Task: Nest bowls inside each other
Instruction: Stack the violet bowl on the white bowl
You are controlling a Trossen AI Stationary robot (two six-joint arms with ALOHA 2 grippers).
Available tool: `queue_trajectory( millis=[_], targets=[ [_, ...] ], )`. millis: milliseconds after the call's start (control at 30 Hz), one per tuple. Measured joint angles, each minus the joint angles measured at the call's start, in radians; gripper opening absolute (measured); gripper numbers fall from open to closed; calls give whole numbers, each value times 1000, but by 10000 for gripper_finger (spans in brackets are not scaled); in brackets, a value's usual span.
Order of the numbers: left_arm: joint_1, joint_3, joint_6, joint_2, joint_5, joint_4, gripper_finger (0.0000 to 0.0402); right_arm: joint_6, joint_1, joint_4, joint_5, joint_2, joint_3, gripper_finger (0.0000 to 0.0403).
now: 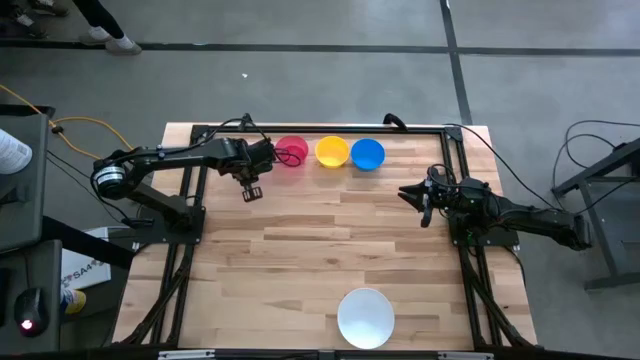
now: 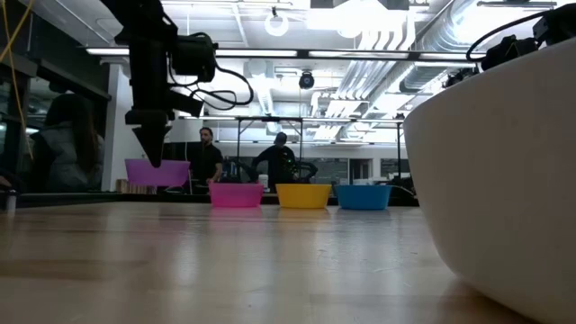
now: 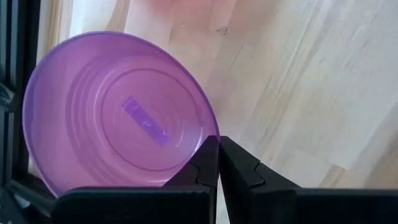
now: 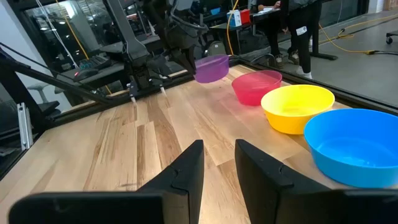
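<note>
A purple bowl [image 2: 158,173] hangs above the table's far left part with my left gripper [image 3: 217,149] shut on its rim. It also shows in the right wrist view as the purple bowl [image 4: 211,67], beside the left arm. To its right a pink bowl [image 1: 291,152], a yellow bowl [image 1: 332,152] and a blue bowl [image 1: 368,154] stand in a row on their bases along the far edge. The larger white bowl [image 1: 365,317] stands at the near edge. My right gripper [image 4: 217,163] waits open at the right side, touching nothing. My left gripper pinches the purple bowl's rim [image 3: 207,135] between its two fingers, one finger [image 3: 202,163] on the inside of the wall and one outside. The fingers come from above, pointing steeply down. The bowl is lifted clear of the table, mouth up and about level.
Dark frame rails [image 1: 300,128] run along the far edge and down both sides of the wooden table [image 1: 330,250]. The middle of the table is bare wood. People stand in the room beyond the far edge.
</note>
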Motion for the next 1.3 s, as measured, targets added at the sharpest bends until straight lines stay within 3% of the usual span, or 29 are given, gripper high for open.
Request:
queue_trajectory(
  millis=[267,767,1300],
  targets=[
    [-130,43,-53,0,4,-40,1,0,0,0,0,0,0,85],
    [-522,154,-127,3,46,-58,0,0,0,0,0,0,0,85],
    [-744,487,-100,336,85,-127,0,0,0,5,0,0,0,85]
  ],
)
